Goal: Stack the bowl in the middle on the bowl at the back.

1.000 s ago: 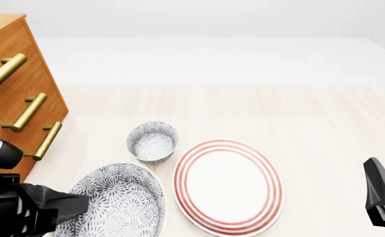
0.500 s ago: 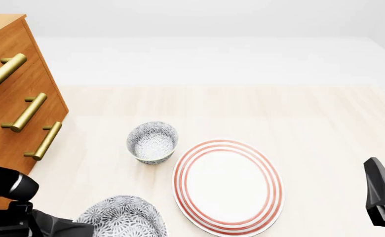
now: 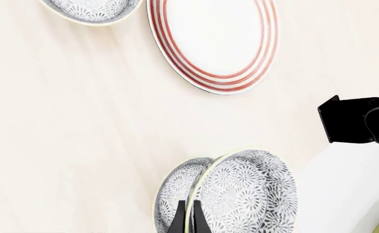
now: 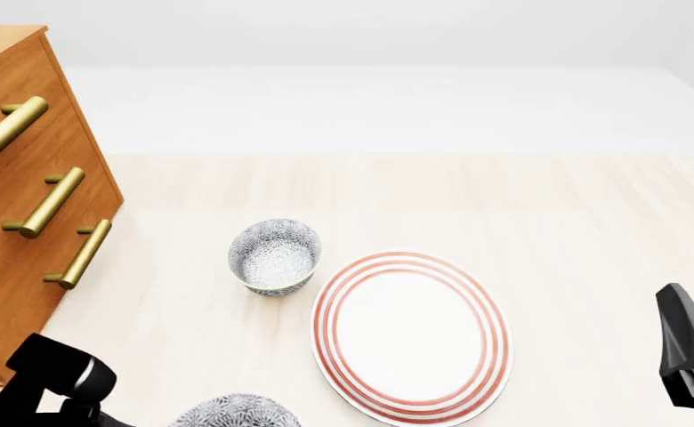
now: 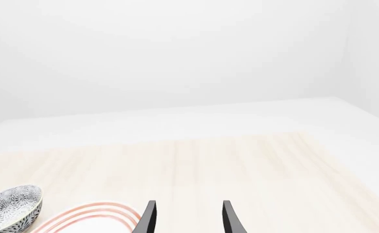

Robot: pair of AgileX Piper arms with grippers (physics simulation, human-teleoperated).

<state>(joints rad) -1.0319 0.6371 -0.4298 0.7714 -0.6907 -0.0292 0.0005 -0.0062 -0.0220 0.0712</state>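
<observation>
Since a second ago the bowl in the middle point(image 4: 233, 411) has been carried from left of the plate down to the near edge of the front view, where only a sliver of its patterned dome now shows. With it the left arm has drawn back toward the near left corner.

Seen from the left wrist, that bowl point(image 3: 245, 191) is somewhat tilted rather than lying flat, with its wide face upward. The left gripper point(image 3: 185, 218) pinches its rim, one thin finger on each side of the wall. Nothing sits inside it.

Standing upright and apart on the table point(image 4: 560, 213), the bowl at the back point(image 4: 275, 255) is just left of and slightly beyond the red-ringed plate point(image 4: 411, 335), mouth up, holding nothing. A wooden drawer chest point(image 4: 27, 213) with brass handles occupies the far left.

At the near right edge the right gripper point(image 5: 186, 216) has its fingers spread, with nothing between them, pointing toward the far side of the table.

No writing or labels can be read anywhere.
</observation>
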